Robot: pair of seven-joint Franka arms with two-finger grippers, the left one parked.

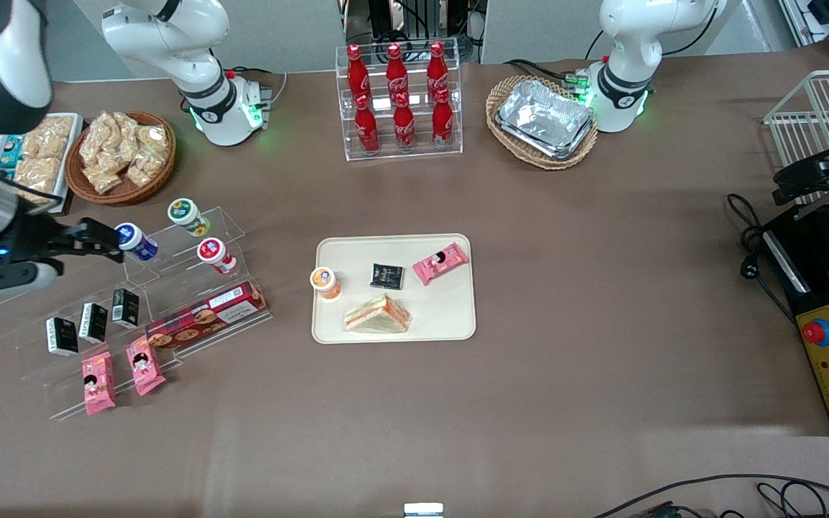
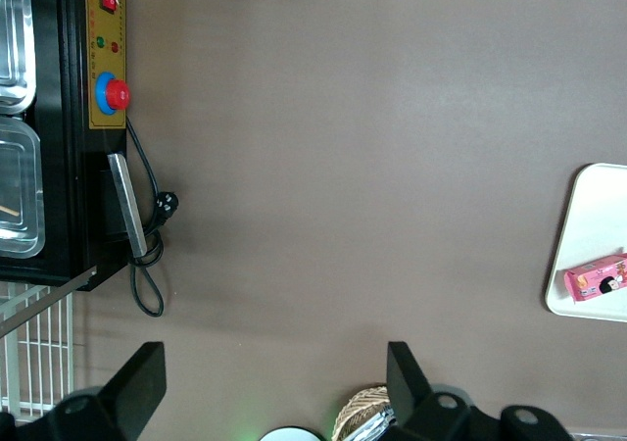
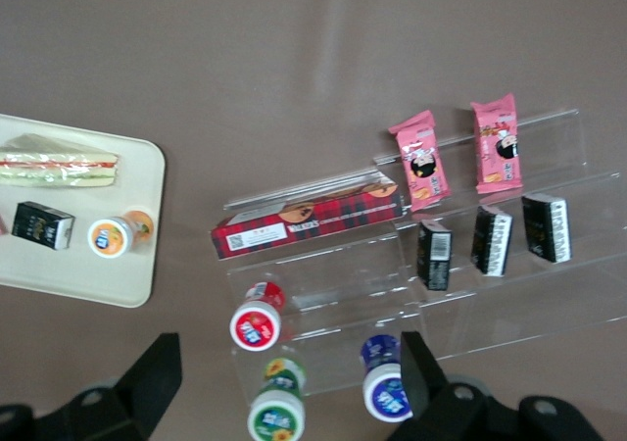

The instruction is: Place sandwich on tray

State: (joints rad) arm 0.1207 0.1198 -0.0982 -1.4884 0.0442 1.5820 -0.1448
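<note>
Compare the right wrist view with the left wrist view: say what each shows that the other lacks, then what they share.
Only the right wrist view shows the sandwich lying on the tray beside a black packet and an orange-lidded cup, plus the clear stepped rack of snacks; the open tool hangs above that rack.

Only the left wrist view shows the control box with its red button and a pink packet on the tray.

Both show the tray and the brown table.

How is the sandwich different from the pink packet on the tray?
The sandwich is a pale triangle with layered filling; the pink packet is a flat rectangle with a cartoon face. The sandwich is bigger and nearer the front camera. Both lie on the tray, apart. The gripper hovers open over the clear rack.
</note>
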